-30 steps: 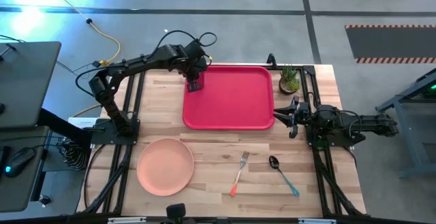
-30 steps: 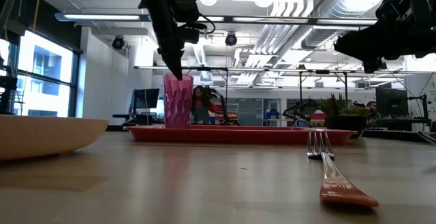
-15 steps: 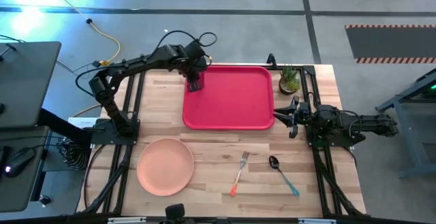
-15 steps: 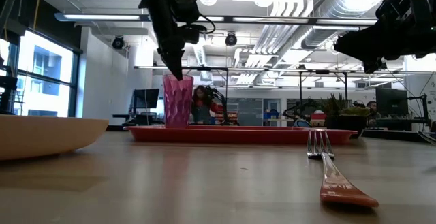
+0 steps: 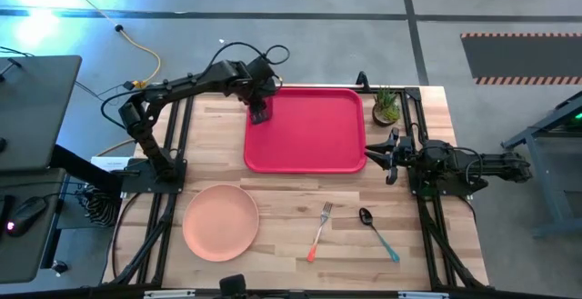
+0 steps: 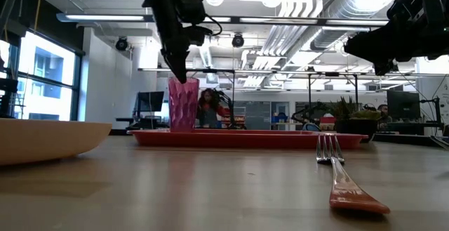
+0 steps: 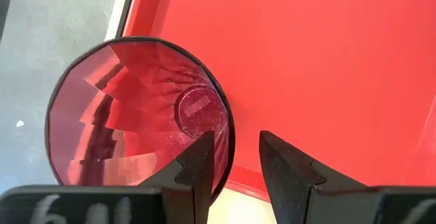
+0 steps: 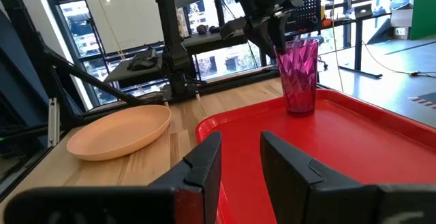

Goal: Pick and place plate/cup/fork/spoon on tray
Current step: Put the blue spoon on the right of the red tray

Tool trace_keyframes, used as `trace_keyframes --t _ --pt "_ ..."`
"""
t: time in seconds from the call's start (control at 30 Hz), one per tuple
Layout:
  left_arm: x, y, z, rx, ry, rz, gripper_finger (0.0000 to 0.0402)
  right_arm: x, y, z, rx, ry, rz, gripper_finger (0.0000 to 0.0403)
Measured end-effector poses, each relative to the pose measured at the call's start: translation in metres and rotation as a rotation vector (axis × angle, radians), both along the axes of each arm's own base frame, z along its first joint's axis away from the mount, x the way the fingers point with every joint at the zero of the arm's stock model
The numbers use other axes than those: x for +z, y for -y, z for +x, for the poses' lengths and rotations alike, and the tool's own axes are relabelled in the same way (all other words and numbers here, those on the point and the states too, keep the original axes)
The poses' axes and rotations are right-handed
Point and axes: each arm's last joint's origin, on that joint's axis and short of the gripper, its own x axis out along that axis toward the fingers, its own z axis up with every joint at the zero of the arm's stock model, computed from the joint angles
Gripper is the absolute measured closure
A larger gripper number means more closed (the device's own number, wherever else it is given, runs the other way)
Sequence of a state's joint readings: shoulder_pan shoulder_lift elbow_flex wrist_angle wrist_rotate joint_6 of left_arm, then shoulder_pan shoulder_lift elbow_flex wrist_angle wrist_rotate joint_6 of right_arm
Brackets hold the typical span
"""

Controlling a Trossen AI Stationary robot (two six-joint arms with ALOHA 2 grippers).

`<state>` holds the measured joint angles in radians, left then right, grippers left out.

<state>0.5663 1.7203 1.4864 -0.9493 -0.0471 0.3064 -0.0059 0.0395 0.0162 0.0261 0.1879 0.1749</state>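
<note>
While the cup point(image 5: 259, 114) stood upright in the tray's point(image 5: 309, 154) far left corner, the left gripper point(image 7: 231, 163), fingers apparently parted astride its rim, hung directly above; plate point(image 5: 221, 222) lay nearest that arm.

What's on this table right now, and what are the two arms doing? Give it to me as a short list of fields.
cup: upright in the tray's corner
tray: red, holds only the cup
left gripper: open, fingers astride the cup's rim
right gripper: open, waiting at the tray's edge
plate: on the table
fork: on the table beside the spoon
</note>
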Motion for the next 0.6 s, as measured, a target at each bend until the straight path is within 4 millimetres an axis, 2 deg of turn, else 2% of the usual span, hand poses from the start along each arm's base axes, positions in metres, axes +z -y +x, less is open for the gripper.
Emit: trace_keyframes --t 0.17,0.37,0.6 --pt "0.011 -0.002 0.002 0.01 0.013 0.039 0.0293 0.0 0.0 0.0 0.0 0.0 0.0 0.0309" --pt "0.038 -0.003 0.003 0.023 0.052 0.074 0.0293 0.0 0.0 0.0 0.0 0.001 0.003 0.0309" --pt "0.071 0.004 -0.003 0.091 0.066 0.041 0.0293 0.0 0.0 0.0 0.005 0.042 0.214 0.0309"
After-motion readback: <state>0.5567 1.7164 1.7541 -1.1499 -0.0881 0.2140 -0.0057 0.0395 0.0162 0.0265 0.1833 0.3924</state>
